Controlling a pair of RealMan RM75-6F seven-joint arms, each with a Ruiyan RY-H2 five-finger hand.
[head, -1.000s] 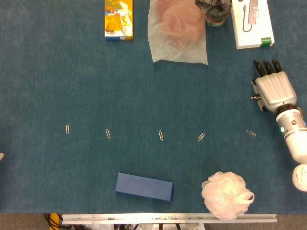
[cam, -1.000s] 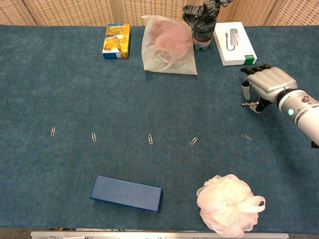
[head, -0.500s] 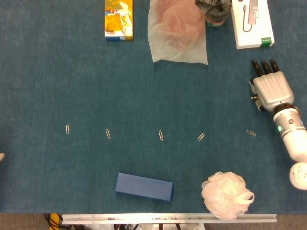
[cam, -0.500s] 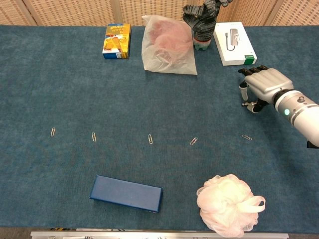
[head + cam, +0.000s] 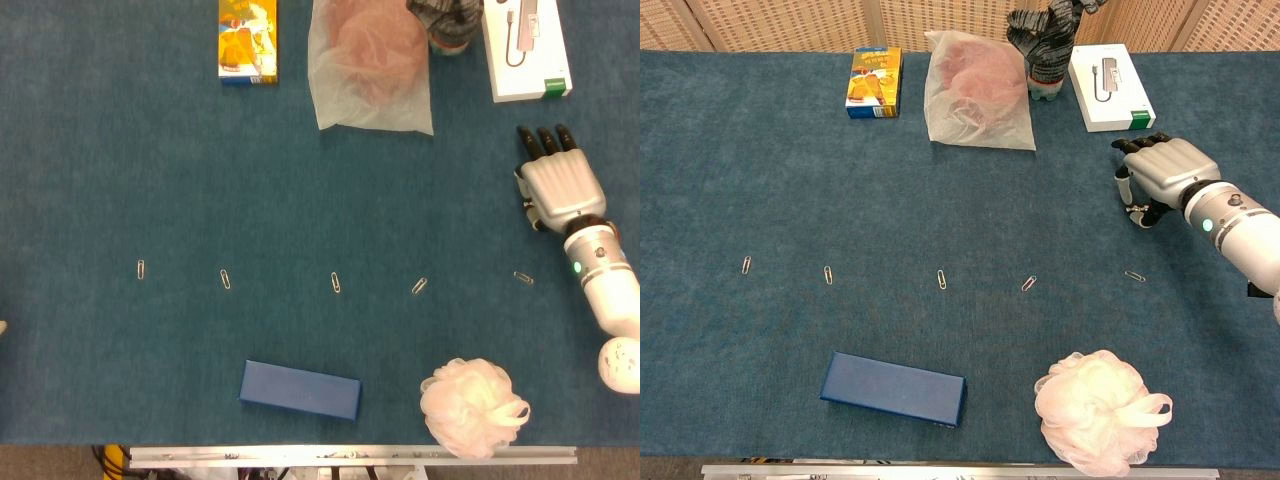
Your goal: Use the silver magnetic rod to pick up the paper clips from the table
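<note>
Several silver paper clips lie in a row across the blue cloth, from the leftmost paper clip to the rightmost paper clip. My right hand hovers palm down at the right side, beyond the rightmost clip, with its dark fingers curled downward. A short piece of the silver rod shows under the hand near the thumb. The palm hides most of the rod, so I cannot see whether the fingers grip it. Only a tip of my left hand shows, at the left edge of the head view.
A blue box and a pale pink bath pouf lie near the front edge. At the back stand a yellow carton, a pink plastic bag, a cloth-wrapped bottle and a white box.
My right hand has shifted a little to the left and away from me, over the rod. The clips and other objects have not moved.
</note>
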